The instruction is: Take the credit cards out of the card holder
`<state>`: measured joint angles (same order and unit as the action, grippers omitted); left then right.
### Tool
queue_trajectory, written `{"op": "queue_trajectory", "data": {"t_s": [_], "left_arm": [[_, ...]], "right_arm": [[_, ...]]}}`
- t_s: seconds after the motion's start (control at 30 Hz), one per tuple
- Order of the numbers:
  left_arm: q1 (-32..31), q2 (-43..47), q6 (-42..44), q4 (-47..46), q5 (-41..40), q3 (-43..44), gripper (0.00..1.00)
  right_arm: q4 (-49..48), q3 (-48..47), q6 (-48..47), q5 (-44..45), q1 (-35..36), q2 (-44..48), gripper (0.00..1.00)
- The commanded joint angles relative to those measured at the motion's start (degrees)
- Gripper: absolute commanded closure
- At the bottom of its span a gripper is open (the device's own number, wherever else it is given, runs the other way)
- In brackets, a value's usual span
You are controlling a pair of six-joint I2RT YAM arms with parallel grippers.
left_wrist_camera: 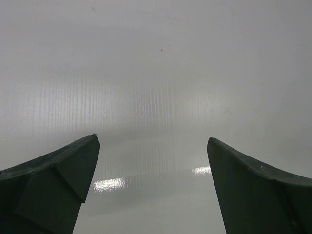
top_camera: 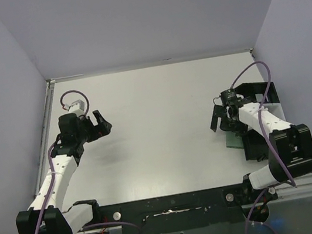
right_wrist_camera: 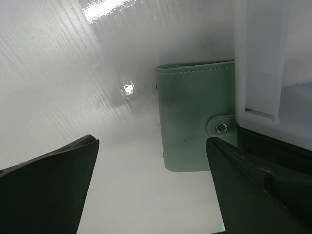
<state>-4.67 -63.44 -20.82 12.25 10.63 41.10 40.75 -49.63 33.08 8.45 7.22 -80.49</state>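
Dark fingers [right_wrist_camera: 48, 185] of my right gripper [right_wrist_camera: 152, 141] fill the bottom corners of the right wrist view, spread wide with nothing between them. Just ahead of them, nearer the right finger than the left, the card holder [right_wrist_camera: 195, 117] lies flat on the table [right_wrist_camera: 58, 87]. It is pale teal, folded shut, and its tab [right_wrist_camera: 222, 128] is snapped closed with a small metal stud. My right finger covers its near right corner in this view. A white block [right_wrist_camera: 273, 58] hides the holder's right edge, and I cannot tell what that block is. A black box [right_wrist_camera: 278, 156] shows under it.

On the left wrist view, my left gripper [left_wrist_camera: 152, 138] is also spread wide and empty. Only the bare, glossy table [left_wrist_camera: 156, 58] lies ahead of its fingertips.

From the top camera, my left gripper [top_camera: 102, 124] sits out over the left part of the table [top_camera: 157, 123], well apart from everything else. My right gripper [top_camera: 222, 119] is over the right side, jaws apart. The card holder [top_camera: 231, 140] shows as a small teal patch just behind and below it, partly hidden by my arm. Black boxes [top_camera: 257, 94] stand close on the gripper's right, touching or nearly touching the holder; I cannot tell which.
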Motion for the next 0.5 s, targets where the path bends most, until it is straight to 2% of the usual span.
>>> {"op": "queue_trajectory", "data": {"t_s": [0.0, 0.3, 0.4, 0.47], "left_arm": [[0.58, 0.51, -0.45, -3.21, -1.03, 0.8, 0.06], [0.62, 0.19, -0.28, -2.69, -1.8, 1.0, 0.07], [0.62, -0.06, -0.19, -2.43, -2.0, 1.08, 0.07], [0.65, -0.1, -0.19, -2.41, -1.98, 1.09, 0.07]], "right_arm": [[-1.68, -0.52, 0.0, 2.19, 0.57, -1.6, 0.02], [-5.14, 1.24, -0.47, -1.68, 3.14, -6.37, 0.02], [-6.17, 0.73, -2.13, -4.12, 6.47, -8.26, 0.03], [-6.23, -0.54, -3.22, -4.97, 11.11, -8.79, 0.02]]}}
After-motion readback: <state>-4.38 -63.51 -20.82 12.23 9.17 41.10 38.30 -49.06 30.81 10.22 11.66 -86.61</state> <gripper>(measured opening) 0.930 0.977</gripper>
